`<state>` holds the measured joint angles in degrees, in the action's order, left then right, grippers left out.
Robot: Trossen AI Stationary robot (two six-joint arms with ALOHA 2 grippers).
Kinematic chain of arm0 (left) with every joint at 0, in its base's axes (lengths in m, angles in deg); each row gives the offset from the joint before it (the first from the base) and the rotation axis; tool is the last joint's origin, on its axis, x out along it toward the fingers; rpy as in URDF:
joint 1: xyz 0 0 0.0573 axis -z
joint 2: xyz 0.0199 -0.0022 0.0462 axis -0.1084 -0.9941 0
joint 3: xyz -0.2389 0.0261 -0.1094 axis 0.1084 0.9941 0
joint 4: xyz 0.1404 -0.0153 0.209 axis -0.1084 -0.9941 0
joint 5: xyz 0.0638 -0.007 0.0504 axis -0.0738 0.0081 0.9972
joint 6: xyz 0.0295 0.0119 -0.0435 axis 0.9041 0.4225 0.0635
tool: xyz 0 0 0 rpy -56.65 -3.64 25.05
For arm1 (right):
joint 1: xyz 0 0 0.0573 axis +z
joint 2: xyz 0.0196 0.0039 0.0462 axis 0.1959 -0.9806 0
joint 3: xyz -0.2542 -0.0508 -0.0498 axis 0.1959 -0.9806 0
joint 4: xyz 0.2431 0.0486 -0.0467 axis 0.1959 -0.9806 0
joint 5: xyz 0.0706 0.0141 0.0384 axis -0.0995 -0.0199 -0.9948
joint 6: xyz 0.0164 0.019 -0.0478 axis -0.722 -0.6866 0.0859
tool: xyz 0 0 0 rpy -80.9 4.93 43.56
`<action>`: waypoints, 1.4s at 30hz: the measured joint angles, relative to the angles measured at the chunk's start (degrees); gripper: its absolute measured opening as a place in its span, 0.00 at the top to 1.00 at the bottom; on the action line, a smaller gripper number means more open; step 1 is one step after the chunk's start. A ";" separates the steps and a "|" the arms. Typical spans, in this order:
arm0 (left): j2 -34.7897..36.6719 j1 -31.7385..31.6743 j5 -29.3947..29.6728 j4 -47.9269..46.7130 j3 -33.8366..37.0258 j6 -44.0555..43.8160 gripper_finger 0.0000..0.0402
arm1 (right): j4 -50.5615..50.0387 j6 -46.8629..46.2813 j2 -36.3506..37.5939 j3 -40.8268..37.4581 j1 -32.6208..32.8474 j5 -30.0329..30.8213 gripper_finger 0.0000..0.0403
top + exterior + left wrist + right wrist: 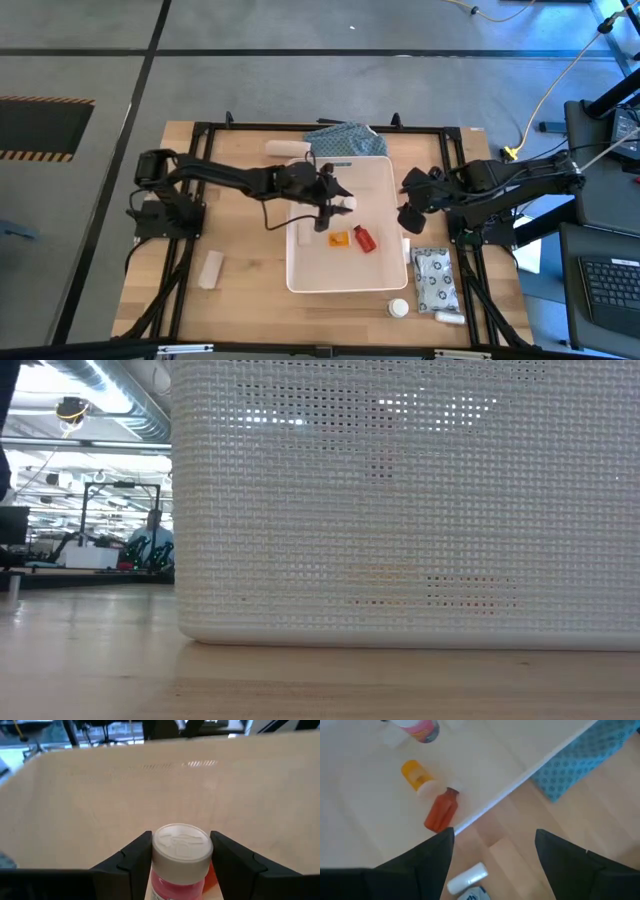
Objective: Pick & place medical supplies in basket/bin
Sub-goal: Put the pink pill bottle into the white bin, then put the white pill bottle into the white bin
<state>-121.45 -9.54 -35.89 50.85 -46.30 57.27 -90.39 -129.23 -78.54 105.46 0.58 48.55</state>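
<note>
The left pincer (181, 865) grips a white-capped pink bottle (180, 857) above the white tub (385, 175).

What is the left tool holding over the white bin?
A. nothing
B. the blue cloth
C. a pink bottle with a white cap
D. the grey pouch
C: the left tool has its fingers on both sides of the pink bottle, above the bin.
</note>
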 joint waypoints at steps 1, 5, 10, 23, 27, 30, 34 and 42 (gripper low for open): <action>-0.71 -0.33 0.01 0.11 0.00 0.00 0.56 | -0.13 0.00 -0.28 0.02 0.00 0.01 0.30; -2.41 -1.67 0.02 -1.37 -0.02 -0.58 0.56 | -0.01 0.17 -0.18 -0.09 0.00 -0.05 0.30; -3.85 -3.08 0.54 -6.59 0.00 -1.70 0.56 | -0.15 0.29 0.77 -0.25 0.00 -0.32 0.30; -5.20 -3.44 2.21 -8.74 -0.04 1.36 0.56 | -0.99 0.55 0.58 -0.60 -0.01 -1.05 0.30; -5.17 -3.44 2.39 -9.02 -0.04 2.25 0.54 | -1.00 0.52 0.81 -0.52 0.00 -0.83 0.30; -5.17 -3.44 2.43 -9.00 -0.04 2.29 0.50 | -1.06 0.53 0.82 -0.52 0.00 -0.81 0.30; -5.17 -3.43 2.62 -8.96 -0.04 2.36 0.49 | -1.43 2.00 0.81 -0.52 -0.02 -1.98 0.30; -5.02 -3.43 3.14 -9.10 -1.34 2.72 0.49 | -1.46 8.82 0.85 -0.48 3.29 -4.09 0.30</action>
<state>-126.46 -12.97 -32.75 41.74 -47.64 59.99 -91.85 -120.41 -77.69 104.99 3.86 44.47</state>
